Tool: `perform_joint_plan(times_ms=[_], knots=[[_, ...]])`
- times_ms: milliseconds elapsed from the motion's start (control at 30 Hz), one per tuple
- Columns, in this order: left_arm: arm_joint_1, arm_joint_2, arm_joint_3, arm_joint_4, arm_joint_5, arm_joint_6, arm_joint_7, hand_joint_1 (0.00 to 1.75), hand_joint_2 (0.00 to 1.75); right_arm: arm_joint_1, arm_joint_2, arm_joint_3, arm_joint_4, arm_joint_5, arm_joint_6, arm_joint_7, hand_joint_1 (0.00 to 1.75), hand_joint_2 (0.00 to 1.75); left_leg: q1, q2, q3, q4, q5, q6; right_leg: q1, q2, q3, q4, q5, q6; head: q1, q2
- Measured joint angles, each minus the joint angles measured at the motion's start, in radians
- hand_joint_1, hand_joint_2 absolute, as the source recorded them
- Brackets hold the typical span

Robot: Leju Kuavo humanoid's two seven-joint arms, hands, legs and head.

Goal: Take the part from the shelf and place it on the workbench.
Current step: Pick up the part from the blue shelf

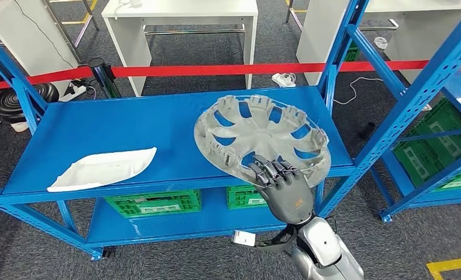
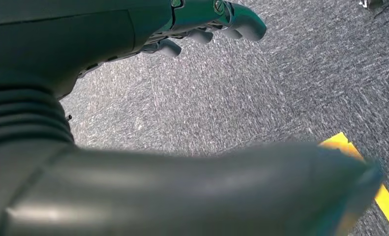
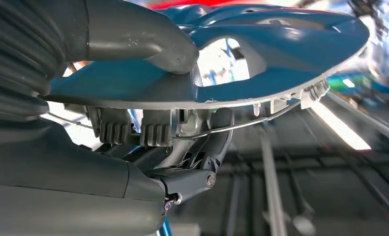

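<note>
Right hand [image 1: 281, 182] grips wheel cover [image 1: 261, 139] rim, tilted over shelf [image 1: 129, 125] front edge; left hand [image 2: 202, 24] holds nothing.

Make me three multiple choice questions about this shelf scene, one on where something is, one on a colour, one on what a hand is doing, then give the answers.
1. Where does the white part lie?
A. On the top shelf, toward its left
B. On the floor
C. In a green crate

2. What colour is the shelf?
A. Red
B. Blue
C. White

3. What is the right hand doing?
A. Hanging free, holding nothing
B. Resting flat on the white part
C. Gripping the rim of the wheel cover

Answers:
1. A, the head view shows it flat on the top shelf, left of the wheel cover.
2. B, its deck and posts are blue.
3. C, the right wrist view shows the thumb on one face of the rim and the fingers on the other.
</note>
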Motion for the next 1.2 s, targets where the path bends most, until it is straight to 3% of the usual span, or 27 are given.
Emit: perform_joint_plan(times_ms=[467, 767, 900, 1033, 1100, 1167, 1200], knots=[[0.002, -0.007, 0.017, 0.003, 0.017, -0.026, -0.029, 0.0, 0.0, -0.002, 0.005, -0.012, -0.17, 0.077, -0.003, 0.017, 1.75, 1.75, 0.0, 0.0, 0.0, 0.0, 0.0, 0.0, 0.0, 0.0, 0.0, 0.0, 0.0, 0.0, 0.0, 0.0], [0.001, -0.009, 0.022, 0.003, 0.013, -0.048, -0.053, 0.0, 0.0, 0.008, -0.003, -0.006, -0.275, 0.078, -0.003, -0.077, 1.75, 1.75, -0.003, 0.0, 0.0, 0.002, -0.001, 0.001, -0.002, 0.0, 0.0, -0.002, 0.001, 0.001, 0.0, 0.0], [0.001, -0.009, 0.025, 0.003, 0.018, -0.036, -0.069, 0.0, 0.0, 0.012, -0.003, 0.04, -0.295, 0.079, -0.003, -0.053, 1.75, 1.75, -0.007, 0.0, 0.0, 0.002, -0.002, 0.004, -0.005, 0.0, 0.001, -0.002, 0.003, 0.004, 0.0, 0.0], [0.001, -0.009, 0.028, 0.003, 0.022, -0.032, -0.072, 0.0, 0.0, 0.011, -0.005, 0.093, -0.295, 0.079, -0.003, -0.026, 1.75, 1.75, -0.004, 0.002, 0.005, -0.008, 0.015, 0.016, -0.007, 0.0, -0.001, -0.001, 0.004, 0.018, 0.0, 0.0], [0.0, -0.01, 0.028, 0.003, 0.023, -0.032, -0.072, 0.0, 0.0, 0.007, -0.008, 0.114, -0.292, 0.072, -0.003, -0.022, 1.75, 1.75, 0.004, 0.004, 0.009, -0.02, 0.027, 0.024, -0.007, 0.0, -0.027, 0.053, -0.035, 0.025, 0.003, 0.0], [0.001, -0.01, 0.03, 0.003, 0.025, -0.032, -0.072, 0.0, 0.0, 0.003, -0.01, 0.131, -0.285, 0.052, -0.003, -0.034, 1.75, 1.75, 0.006, 0.007, 0.002, -0.018, 0.031, 0.026, -0.013, -0.001, -0.084, 0.179, -0.096, 0.033, 0.005, 0.0], [0.001, -0.01, 0.033, 0.003, 0.027, -0.031, -0.072, 0.0, 0.0, 0.001, -0.01, 0.138, -0.279, 0.04, -0.003, -0.046, 1.75, 1.75, 0.006, 0.008, -0.001, -0.015, 0.031, 0.026, -0.017, -0.001, -0.111, 0.239, -0.114, 0.036, 0.005, 0.0]])
